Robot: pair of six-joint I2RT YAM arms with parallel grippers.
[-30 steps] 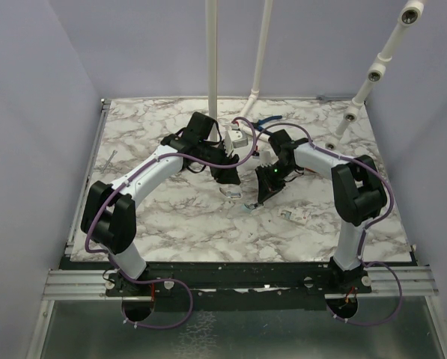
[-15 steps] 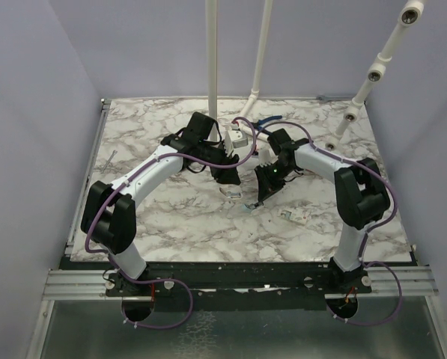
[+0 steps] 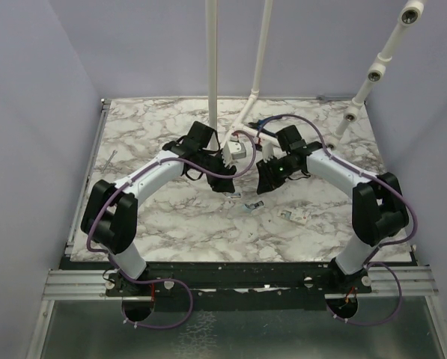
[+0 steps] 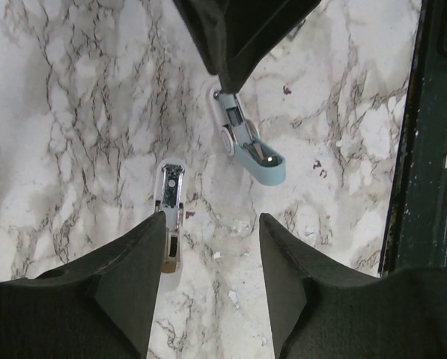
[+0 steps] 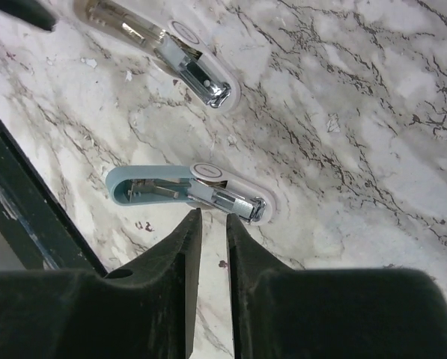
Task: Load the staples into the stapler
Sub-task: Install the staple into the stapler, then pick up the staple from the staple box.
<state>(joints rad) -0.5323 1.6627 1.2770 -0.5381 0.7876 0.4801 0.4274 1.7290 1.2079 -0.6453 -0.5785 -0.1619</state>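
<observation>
On the counter (image 5: 358, 112), just beyond our fingertips, the stapler (image 5: 186, 191) lies free. Our left hand (image 4: 213, 221) is spread and empty, our right hand (image 5: 213, 217) barely parted and empty. We judge the loading is still to do.

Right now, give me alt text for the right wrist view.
A pale blue stapler lies, metal parts showing, on the marble table, just beyond the right tool, whose fingers stand slightly apart and hold nothing. A second white and metal piece lies farther off, at the top.
</observation>
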